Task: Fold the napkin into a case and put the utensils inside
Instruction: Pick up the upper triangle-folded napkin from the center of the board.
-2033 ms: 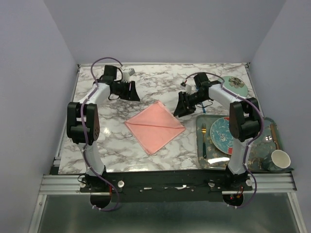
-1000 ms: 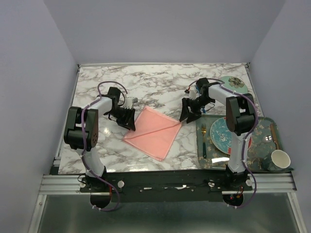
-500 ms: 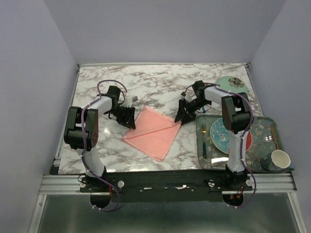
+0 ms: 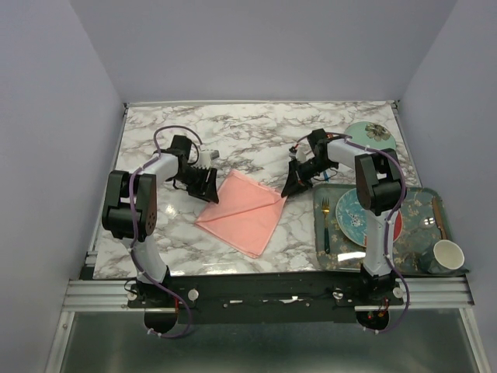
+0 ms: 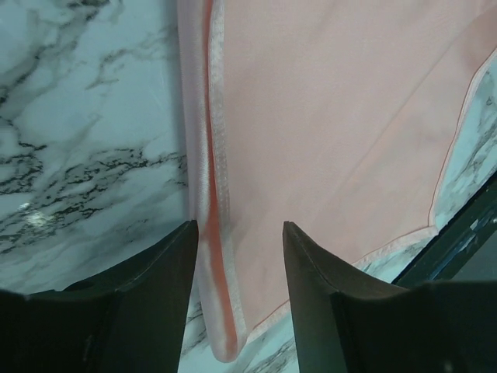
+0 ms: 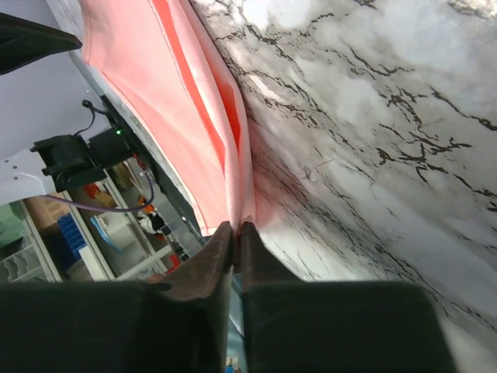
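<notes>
The napkin (image 4: 242, 211) lies folded on the marble table, a pink satin quadrilateral with doubled edges. My left gripper (image 4: 208, 185) is open at its upper-left corner; in the left wrist view (image 5: 238, 229) the jaws straddle the folded edge (image 5: 213, 202) without closing on it. My right gripper (image 4: 290, 187) is shut on the napkin's right corner, pinching the layers (image 6: 235, 225). A thin copper-brown spoon (image 4: 439, 217) lies at the right of the tray. The dark blue fork is visible on the tray.
A patterned tray (image 4: 411, 203) at the right holds a teal plate (image 4: 357, 214), a gold-headed fork with a teal handle (image 4: 325, 221) and a white cup (image 4: 448, 255). A second teal plate (image 4: 374, 135) sits at the back right.
Both grippers came in from the back to the napkin's corners. The cloth went from a wide diamond to a narrower folded shape nearer the left. The left gripper has edged back slightly.
</notes>
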Motion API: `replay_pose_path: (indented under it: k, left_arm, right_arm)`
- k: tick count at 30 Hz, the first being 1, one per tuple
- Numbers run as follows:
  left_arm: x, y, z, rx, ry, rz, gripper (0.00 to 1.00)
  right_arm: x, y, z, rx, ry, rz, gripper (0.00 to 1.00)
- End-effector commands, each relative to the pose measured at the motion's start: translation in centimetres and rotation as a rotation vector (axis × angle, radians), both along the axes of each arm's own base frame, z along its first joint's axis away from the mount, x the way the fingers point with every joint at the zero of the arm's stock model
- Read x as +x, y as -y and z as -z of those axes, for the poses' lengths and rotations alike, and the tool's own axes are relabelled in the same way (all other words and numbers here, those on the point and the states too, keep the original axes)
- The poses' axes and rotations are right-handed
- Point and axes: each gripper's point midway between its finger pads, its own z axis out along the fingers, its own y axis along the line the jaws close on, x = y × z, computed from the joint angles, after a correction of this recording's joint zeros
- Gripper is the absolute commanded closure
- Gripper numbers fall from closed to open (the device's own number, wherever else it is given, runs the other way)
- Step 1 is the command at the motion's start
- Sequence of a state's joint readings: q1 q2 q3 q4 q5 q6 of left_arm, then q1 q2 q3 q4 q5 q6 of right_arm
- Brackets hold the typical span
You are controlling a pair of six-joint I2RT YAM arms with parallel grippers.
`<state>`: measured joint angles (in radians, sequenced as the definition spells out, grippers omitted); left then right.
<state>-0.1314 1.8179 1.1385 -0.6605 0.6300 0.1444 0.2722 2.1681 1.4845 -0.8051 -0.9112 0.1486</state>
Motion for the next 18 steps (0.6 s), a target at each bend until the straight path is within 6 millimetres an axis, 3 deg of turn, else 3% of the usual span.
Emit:
replay_pose_path:
  k: [1,4,8,12,18]
  left_arm:
    - [4.3,0.4,-4.9,-0.085,0.208,0.011,0.39]
    - [7.0,0.4,-7.0,-0.082,0.318,0.058,0.28]
    - [9.6,0.9,-8.0,-0.095,0.408,0.216,0.25]
    - [12.0,2.3,-7.4,-0.128,0.412,0.317,0.29]
    - [13.1,5.1,-6.0,-0.163,0.398,0.409,0.34]
  right_arm:
    - [0.7,-0.6,-1.1,0.037,0.053,-0.02,0.92]
    - [0.9,-0.6,-1.2,0.043,0.084,-0.036,0.99]
    - [1.3,-0.5,-1.0,0.043,0.123,-0.062,0.99]
    - [1.5,-0.4,-0.7,0.025,0.161,-0.097,1.0]
    - [1.5,-0.8,-0.2,0.007,0.217,-0.171,0.99]
